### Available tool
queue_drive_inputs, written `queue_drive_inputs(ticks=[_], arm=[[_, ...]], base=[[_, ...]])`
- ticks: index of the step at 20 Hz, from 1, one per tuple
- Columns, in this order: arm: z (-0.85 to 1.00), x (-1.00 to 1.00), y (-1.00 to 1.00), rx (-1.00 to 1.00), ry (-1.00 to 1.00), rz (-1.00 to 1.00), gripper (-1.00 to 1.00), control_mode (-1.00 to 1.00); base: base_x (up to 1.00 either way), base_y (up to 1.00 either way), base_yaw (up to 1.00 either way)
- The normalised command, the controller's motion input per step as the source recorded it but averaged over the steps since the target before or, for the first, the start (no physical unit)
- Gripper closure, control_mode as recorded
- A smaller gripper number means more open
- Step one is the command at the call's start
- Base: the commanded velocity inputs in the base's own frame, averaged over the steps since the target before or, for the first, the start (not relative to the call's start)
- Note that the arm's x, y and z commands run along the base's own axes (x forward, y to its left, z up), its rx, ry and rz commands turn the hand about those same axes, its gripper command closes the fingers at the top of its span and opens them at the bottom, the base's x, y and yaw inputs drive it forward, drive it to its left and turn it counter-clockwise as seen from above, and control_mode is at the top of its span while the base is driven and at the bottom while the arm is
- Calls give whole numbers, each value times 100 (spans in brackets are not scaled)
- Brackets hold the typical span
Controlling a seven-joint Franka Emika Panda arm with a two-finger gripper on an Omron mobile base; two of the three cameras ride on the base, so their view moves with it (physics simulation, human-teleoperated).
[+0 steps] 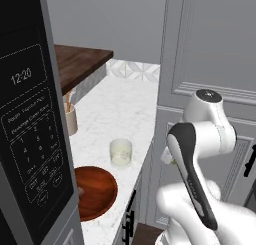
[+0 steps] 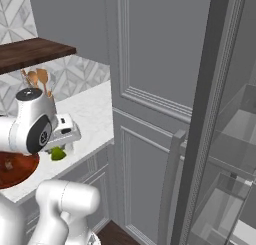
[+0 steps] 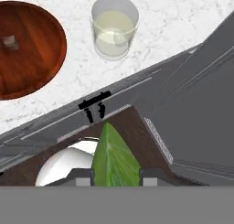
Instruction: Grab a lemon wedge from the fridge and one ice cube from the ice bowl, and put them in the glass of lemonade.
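Nearest the hand camera, the gripper (image 3: pixel 117 175) has its jaws pinching the lemon wedge (image 3: pixel 114 157), the yellow-green piece rising between the two dark tips. From the right base camera the same wedge (image 2: pixel 58 153) hangs under the hand, just off the edge of the tabletop (image 2: pixel 92 114). The wedge looks light, soft and wet-skinned, so it could slip or squash; a moderate squeeze across its thick flanks, as it is held now, seems the safest hold.

Below and beyond the wedge lie the dark floor and the grey cabinet fronts with a black handle (image 3: pixel 94 104). Then comes the white marble tabletop (image 3: pixel 183 22). On it stands the glass of lemonade (image 3: pixel 114 26), upright, with pale liquid inside; it is rigid and probably breakable, so the wedge is best released from just above the rim. Beside it, apart from it, sits the ice bowl (image 3: pixel 27 49) of reddish wood, with the ice cube (image 3: pixel 9 42) lying inside. The cube is tiny, hard and likely slick, and would want a square pinch on two opposite faces.

In the left base camera the glass (image 1: pixel 121 153) and the bowl (image 1: pixel 97 191) sit near the front edge, with a beige utensil holder (image 1: pixel 71 118) farther back. At far right, the fridge (image 2: pixel 225 139) stands open, its pale shelves showing.
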Motion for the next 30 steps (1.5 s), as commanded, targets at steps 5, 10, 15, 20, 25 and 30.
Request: queue_drive_inputs(ticks=[5,10,15,20,25,30], arm=[[-10,63,13,-16,0,49,100,-100],[-5,57,44,-9,0,22,100,-100],[0,53,36,0,3,3,100,-100],[-23,51,27,0,1,0,100,-100],[-23,53,32,0,1,0,100,-100],[-30,55,32,-1,2,0,100,-100]], base=[[0,0,0],[0,0,0],[0,0,0],[0,0,0],[0,0,0],[0,0,0]])
